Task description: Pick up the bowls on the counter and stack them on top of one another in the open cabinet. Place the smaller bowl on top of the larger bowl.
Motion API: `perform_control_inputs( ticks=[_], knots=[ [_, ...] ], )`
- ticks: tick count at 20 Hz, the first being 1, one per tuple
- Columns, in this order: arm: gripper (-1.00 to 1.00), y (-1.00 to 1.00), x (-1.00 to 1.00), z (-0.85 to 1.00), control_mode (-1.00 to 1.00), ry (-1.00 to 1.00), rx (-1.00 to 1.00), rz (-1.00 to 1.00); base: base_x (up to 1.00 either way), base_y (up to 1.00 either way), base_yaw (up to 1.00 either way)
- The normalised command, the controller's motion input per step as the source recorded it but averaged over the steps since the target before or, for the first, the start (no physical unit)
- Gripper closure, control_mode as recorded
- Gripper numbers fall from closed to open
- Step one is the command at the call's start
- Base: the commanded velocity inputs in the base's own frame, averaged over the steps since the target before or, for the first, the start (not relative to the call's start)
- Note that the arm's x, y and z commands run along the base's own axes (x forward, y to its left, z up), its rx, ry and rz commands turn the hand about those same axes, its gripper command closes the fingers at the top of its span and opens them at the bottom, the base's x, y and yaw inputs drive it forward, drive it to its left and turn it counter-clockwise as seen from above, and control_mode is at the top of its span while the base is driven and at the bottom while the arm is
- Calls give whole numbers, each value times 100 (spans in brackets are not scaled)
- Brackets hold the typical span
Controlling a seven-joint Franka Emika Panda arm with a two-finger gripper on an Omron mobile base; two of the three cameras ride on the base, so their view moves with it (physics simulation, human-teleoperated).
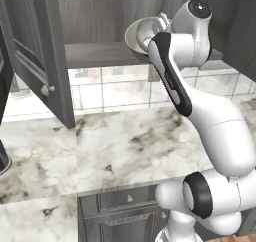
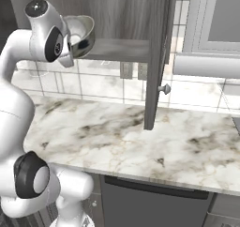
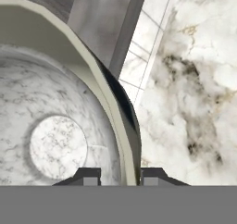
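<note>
My gripper [image 3: 120, 177] is shut on the rim of the larger bowl, beside the smaller bowl [image 3: 58, 146], whose mottled whitish inside and round flat base sit close below the hand. It lies inside the larger bowl [image 3: 46, 28], whose pale rim and dark glossy outside curve around it. The larger bowl [image 1: 132, 38] [image 2: 84, 36] sits at the front edge of the open cabinet's shelf [image 1: 95, 55], partly hidden by my arm's upper links. The counter [image 1: 125, 141] lies below with no bowl on it.
The cabinet's dark panelled doors hang open on both sides, one at the left [image 1: 35, 51] and one at the right [image 2: 157, 57] with a round knob [image 2: 164, 88]. White tiles back the counter. Dark drawer fronts [image 1: 120, 206] run under the slab.
</note>
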Motion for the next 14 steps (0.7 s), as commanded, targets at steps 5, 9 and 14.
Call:
perform_control_inputs(
  ticks=[5, 9, 14],
  knots=[
    [100, 0, 35, 1, -100, 0, 0, 0, 0, 0, 0],
    [100, 0, 37, 0, -100, 3, 0, 0, 0, 0, 0],
    [100, 0, 39, 0, -100, 4, 0, 0, 0, 0, 0]
  ],
)
